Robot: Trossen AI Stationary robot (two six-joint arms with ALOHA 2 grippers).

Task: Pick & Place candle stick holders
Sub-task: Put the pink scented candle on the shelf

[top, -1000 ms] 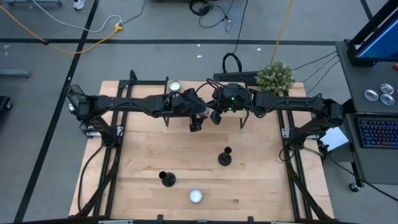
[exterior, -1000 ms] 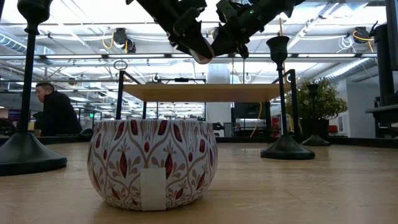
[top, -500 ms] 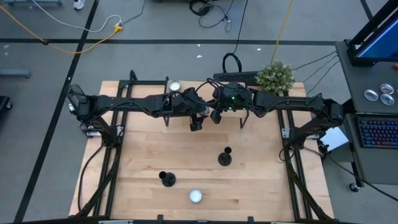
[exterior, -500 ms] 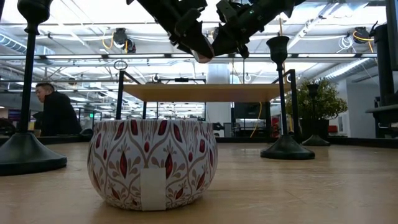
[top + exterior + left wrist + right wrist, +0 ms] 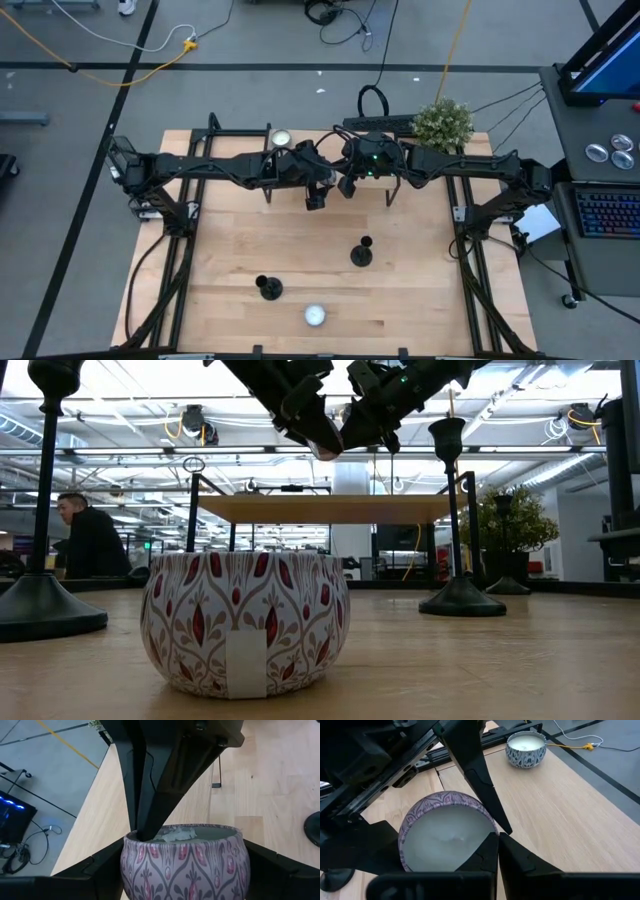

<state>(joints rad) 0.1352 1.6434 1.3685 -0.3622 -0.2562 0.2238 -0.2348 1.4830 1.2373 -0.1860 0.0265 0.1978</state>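
Note:
Two black candle stick holders (image 5: pixel 362 252) (image 5: pixel 268 288) stand upright on their disc bases on the wooden table. A third (image 5: pixel 505 545) shows only in the low view, far back by the plant. Both grippers meet high over the table's far middle on a purple-patterned candle tin (image 5: pixel 185 857) with white wax (image 5: pixel 445 837). My left gripper (image 5: pixel 316 198) is shut on the tin's sides. My right gripper (image 5: pixel 345 186) is shut on its rim. My left gripper pinches the tin's round wall (image 5: pixel 129 865) between its two fingers (image 5: pixel 95 867), one on each opposite side. The tin is tilted, open top toward my right gripper, lifted clear high above the table. My right gripper has its two fingers (image 5: pixel 520 865) closed together at the tin's top rim (image 5: pixel 491 831). They slant down onto it from above (image 5: pixel 146 831). Whether one fingertip is inside the rim cannot be told.
A red-patterned candle tin (image 5: pixel 245 622) stands at the near edge (image 5: pixel 315 316). Another tin (image 5: pixel 281 137) stands at the far edge. A potted plant (image 5: pixel 443 123) is at the far right. A person (image 5: pixel 90 540) sits in the room behind.

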